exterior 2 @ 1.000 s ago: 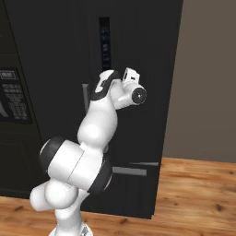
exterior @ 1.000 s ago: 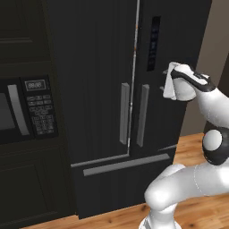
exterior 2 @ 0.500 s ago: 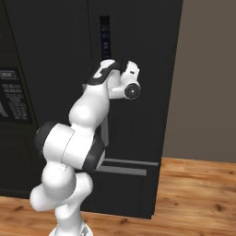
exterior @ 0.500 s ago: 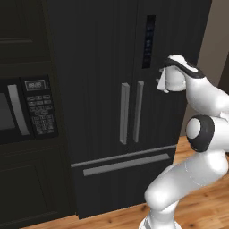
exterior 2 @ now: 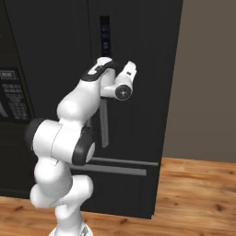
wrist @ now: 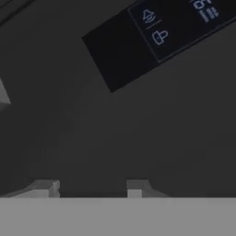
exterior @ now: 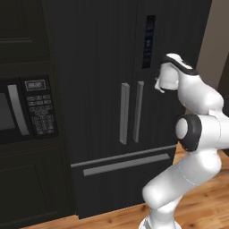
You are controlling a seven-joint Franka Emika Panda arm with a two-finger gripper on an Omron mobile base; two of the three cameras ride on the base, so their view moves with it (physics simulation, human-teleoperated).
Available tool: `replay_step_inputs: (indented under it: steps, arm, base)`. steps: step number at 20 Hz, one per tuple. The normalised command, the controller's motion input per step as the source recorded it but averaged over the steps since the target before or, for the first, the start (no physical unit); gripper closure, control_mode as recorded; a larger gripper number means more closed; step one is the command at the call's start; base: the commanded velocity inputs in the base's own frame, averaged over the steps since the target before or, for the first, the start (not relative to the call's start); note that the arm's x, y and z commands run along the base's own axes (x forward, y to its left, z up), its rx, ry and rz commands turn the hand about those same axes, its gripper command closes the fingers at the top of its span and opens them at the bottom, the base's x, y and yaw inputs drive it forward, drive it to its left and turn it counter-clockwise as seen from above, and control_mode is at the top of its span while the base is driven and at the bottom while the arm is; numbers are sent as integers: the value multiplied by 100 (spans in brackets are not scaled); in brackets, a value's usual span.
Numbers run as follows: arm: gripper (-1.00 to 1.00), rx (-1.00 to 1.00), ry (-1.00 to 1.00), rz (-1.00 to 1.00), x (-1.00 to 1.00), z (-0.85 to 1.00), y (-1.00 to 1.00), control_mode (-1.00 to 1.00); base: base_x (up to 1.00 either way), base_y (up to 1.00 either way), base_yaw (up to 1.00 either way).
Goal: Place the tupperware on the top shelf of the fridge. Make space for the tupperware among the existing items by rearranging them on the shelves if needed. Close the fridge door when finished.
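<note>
While the fridge (exterior: 112, 89) stands shut, both doors closed, the tool (wrist: 90, 186) sits close against its right door, just below the dark display panel (wrist: 156, 37) and to the right of the two silver handles (exterior: 131, 112). Its jaws are partly apart with nothing between them. A microwave (exterior: 24, 109) is left of the fridge.

Dim, flat render; hand view fairly sharp
</note>
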Motion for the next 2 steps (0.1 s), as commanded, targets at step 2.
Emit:
replay_step_inputs:
  steps: [2]
  arm:
    - [-100,0,-12,-14,-11,-55,2,-100]
  base:
    - [0,0,0]
